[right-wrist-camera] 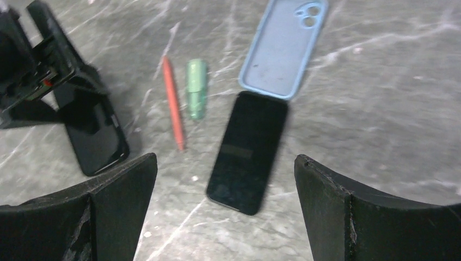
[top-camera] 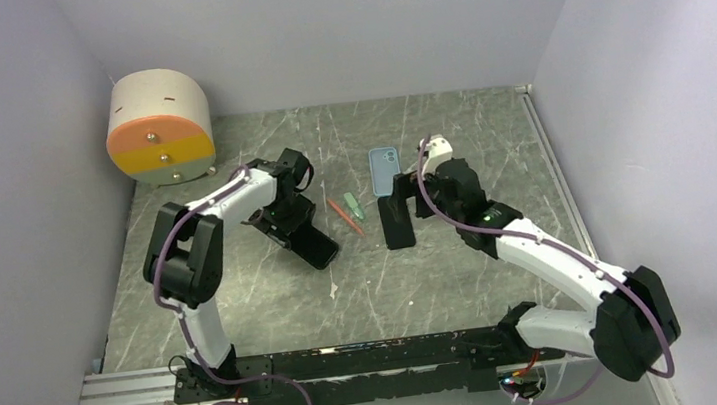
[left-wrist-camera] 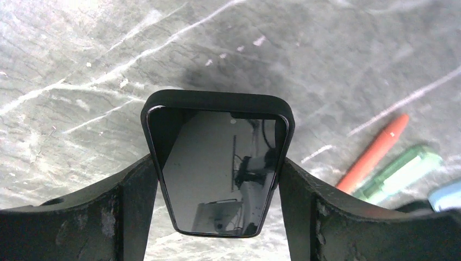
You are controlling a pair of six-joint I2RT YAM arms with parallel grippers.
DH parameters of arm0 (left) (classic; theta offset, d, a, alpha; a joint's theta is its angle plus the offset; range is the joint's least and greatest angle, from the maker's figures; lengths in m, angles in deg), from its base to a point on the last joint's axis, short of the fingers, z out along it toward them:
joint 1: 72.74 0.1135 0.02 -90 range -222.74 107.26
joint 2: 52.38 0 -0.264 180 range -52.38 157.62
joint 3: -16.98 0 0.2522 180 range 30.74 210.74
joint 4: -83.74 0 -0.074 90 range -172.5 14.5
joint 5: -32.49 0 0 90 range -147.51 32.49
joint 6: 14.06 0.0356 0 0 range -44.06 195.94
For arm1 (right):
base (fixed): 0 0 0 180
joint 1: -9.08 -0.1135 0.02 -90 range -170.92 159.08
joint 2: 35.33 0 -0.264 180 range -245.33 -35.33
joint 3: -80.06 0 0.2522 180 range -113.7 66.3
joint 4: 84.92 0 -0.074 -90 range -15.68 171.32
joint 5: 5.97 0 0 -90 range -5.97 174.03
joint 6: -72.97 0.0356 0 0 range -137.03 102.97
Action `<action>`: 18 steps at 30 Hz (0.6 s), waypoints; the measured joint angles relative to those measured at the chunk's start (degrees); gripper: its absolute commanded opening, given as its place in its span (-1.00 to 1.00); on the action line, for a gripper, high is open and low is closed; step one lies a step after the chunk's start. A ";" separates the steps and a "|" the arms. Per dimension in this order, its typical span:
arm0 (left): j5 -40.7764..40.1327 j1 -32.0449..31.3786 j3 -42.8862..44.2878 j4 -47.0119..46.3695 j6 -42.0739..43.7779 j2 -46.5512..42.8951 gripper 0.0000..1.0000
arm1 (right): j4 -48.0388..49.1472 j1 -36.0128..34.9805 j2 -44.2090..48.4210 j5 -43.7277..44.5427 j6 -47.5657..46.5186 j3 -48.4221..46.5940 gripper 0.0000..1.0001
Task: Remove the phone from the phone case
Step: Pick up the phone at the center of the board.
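Observation:
A black phone in a black case (left-wrist-camera: 217, 168) sits between my left gripper's (left-wrist-camera: 217, 163) fingers, which press on its two long sides. In the top view the left gripper (top-camera: 288, 220) holds this cased phone (top-camera: 316, 247) tilted, its far end down by the table. A second bare black phone (right-wrist-camera: 247, 152) lies flat on the table, next to an empty light-blue case (right-wrist-camera: 282, 46). My right gripper (right-wrist-camera: 225, 159) hovers open and empty above the bare phone; it also shows in the top view (top-camera: 416, 196).
A red pen (right-wrist-camera: 173, 103) and a green cap-like piece (right-wrist-camera: 196, 88) lie between the two phones. A beige drum with an orange and yellow face (top-camera: 159, 128) stands at the back left. Walls close in on three sides.

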 measured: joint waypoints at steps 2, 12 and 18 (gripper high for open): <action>0.11 0.00 -1.29 -1.57 2.12 -2.19 -0.77 | 0.57 0.00 -2.05 -3.74 0.94 -0.68 0.98; 7.56 0.00 -2.71 -8.87 10.51 -8.41 -0.90 | 12.24 -0.37 -15.96 -26.18 11.63 -0.94 0.90; 12.28 0.00 -2.80 -12.46 13.68 -11.10 -0.89 | 16.44 -1.64 -22.12 -32.41 15.93 -3.37 0.80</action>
